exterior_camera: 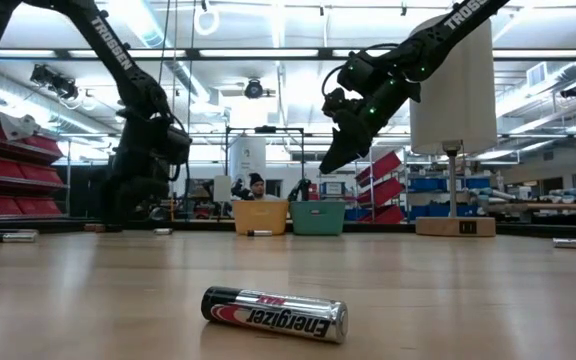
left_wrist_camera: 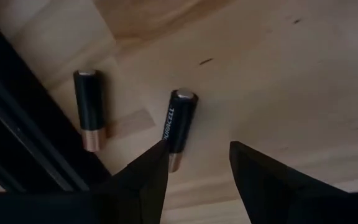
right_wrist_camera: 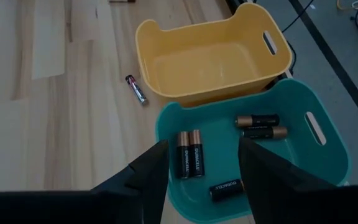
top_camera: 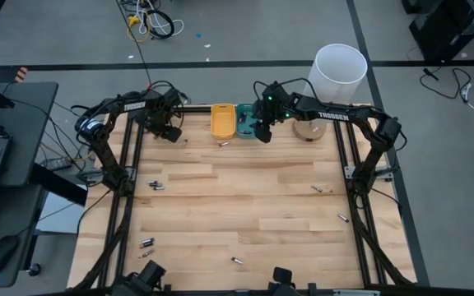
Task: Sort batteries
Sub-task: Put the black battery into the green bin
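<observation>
Hovering our open left gripper point(left_wrist_camera: 197, 177) at the table's far left edge, we are lining up on a Duracell battery point(left_wrist_camera: 180, 127): light, rigid, slick, likely rolling, best pinched mid-barrel. The frame rail point(left_wrist_camera: 17, 124) crowds us. Our right gripper point(right_wrist_camera: 201, 171), open, is hanging over the teal tray point(right_wrist_camera: 328, 168).
</observation>
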